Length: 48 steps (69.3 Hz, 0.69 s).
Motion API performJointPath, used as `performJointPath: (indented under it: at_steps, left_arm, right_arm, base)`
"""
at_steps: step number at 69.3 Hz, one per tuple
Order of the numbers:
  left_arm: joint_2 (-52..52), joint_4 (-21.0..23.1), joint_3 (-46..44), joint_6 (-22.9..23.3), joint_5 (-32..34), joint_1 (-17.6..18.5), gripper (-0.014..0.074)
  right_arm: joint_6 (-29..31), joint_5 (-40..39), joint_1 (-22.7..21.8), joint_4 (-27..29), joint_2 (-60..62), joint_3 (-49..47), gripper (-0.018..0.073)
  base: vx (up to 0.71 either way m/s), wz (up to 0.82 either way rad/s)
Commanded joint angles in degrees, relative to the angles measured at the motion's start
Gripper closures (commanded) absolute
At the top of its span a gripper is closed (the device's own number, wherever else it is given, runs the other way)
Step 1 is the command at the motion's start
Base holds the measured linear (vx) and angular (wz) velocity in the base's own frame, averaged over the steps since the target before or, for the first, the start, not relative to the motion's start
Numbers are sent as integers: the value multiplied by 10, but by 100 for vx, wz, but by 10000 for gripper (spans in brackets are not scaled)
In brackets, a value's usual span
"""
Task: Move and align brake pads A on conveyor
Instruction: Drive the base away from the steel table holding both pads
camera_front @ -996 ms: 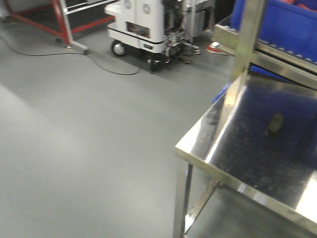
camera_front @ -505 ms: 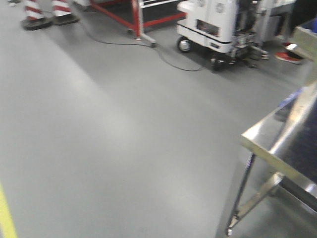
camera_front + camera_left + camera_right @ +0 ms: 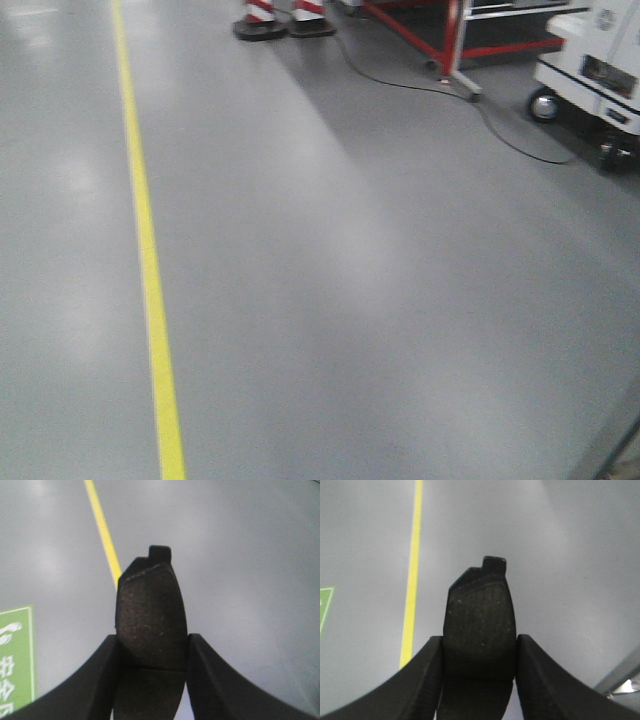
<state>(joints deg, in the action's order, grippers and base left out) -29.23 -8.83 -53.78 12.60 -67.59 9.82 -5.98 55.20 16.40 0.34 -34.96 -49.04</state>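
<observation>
Two dark grey brake pads, upright, tab ends topmost.

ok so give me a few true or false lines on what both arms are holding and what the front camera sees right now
The left jaws are shut on a brake pad. True.
The right jaws are empty. False: they grip a second pad.
The front view shows the conveyor. False: it shows grey floor, a yellow line and a white cart, no belt.
A green sign lies left of the yellow line in the left wrist view. True.
</observation>
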Motion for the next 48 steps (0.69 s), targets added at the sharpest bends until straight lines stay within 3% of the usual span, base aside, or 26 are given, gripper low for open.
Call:
performJointPath:
  at_steps: [1, 22, 48]
  left_arm:
    - [-6, -5, -14, 0, 44, -2, 603]
    - [-5, -5, -14, 0, 44, -2, 603]
    - [-5, -5, -14, 0, 44, -2, 603]
  right_arm:
    - [1, -49, -3, -3, -1, -16, 571]
    - [1, -49, -3, -3, -1, -16, 571]
    - [1, -49, -3, -3, -1, -16, 571]
  base:
    - [-12, 58]
    - [-9, 43]
    - [1, 10]
